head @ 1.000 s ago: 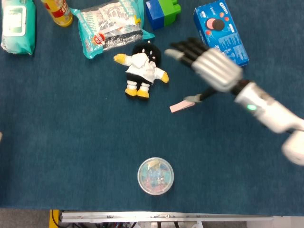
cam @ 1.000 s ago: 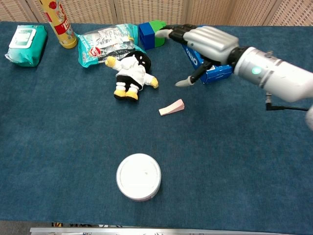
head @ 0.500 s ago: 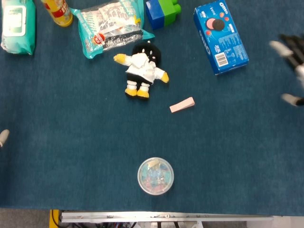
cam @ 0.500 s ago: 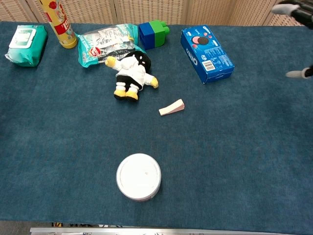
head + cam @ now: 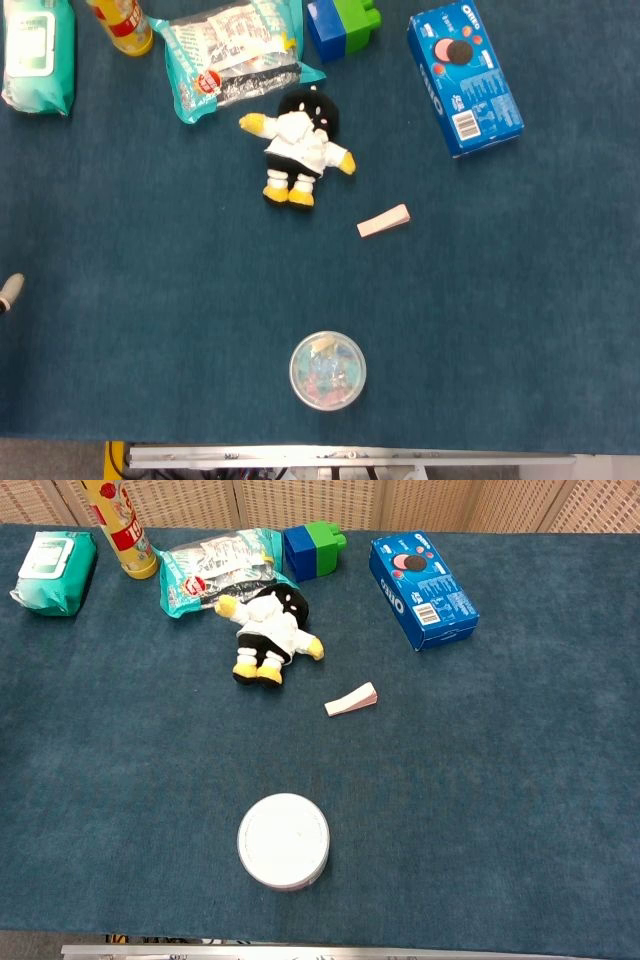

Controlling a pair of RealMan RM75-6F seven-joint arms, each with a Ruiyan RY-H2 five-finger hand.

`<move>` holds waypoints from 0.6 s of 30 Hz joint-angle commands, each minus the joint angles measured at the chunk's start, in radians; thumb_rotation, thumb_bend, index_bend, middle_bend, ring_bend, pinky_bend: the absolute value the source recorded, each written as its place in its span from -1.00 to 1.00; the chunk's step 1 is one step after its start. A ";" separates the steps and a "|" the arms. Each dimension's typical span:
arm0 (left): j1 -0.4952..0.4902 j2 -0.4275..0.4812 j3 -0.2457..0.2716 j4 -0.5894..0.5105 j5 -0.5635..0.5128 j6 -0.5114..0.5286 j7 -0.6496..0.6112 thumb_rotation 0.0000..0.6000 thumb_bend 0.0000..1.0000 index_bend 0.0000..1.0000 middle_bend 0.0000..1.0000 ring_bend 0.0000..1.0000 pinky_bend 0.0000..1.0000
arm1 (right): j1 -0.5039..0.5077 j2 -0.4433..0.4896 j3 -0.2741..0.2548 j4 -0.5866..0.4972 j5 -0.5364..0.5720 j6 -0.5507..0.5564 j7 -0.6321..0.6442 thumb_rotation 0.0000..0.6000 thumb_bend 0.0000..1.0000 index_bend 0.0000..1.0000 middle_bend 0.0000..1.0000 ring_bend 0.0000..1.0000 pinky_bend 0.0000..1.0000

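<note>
Two hands mostly out of frame: only fingertip of my left hand (image 5: 9, 291) shows at worktop's (image 5: 500, 320) left edge, pose impossible to tell; my right hand unseen. Nearest fingertip, well apart: round lidded tub (image 5: 327, 370). Pink wedge (image 5: 384, 221) lies between plush penguin (image 5: 298, 146) and blue cookie box (image 5: 464, 77).

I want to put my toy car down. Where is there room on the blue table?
Lots of bare blue cloth lies right of the round white tub and below the Oreo box. More lies left of the tub, below the plush doll. The far edge is crowded: wipes pack, yellow bottle, snack bag, blocks.
</note>
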 commanded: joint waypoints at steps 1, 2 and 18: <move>0.001 0.000 0.001 -0.002 0.002 0.003 0.001 1.00 -0.57 -0.92 -0.83 -0.79 -0.90 | -0.020 -0.002 0.005 0.012 -0.012 0.010 0.009 1.00 -1.00 -1.00 -1.00 -1.00 -1.00; 0.001 0.001 0.001 -0.002 0.002 0.004 0.001 1.00 -0.57 -0.92 -0.83 -0.79 -0.90 | -0.026 -0.003 0.007 0.014 -0.014 0.012 0.010 1.00 -1.00 -1.00 -1.00 -1.00 -1.00; -0.002 -0.005 0.006 0.006 0.007 0.003 0.001 1.00 -0.57 -0.92 -0.83 -0.79 -0.90 | -0.087 -0.027 0.035 0.052 -0.032 -0.004 0.040 1.00 -1.00 -1.00 -1.00 -1.00 -1.00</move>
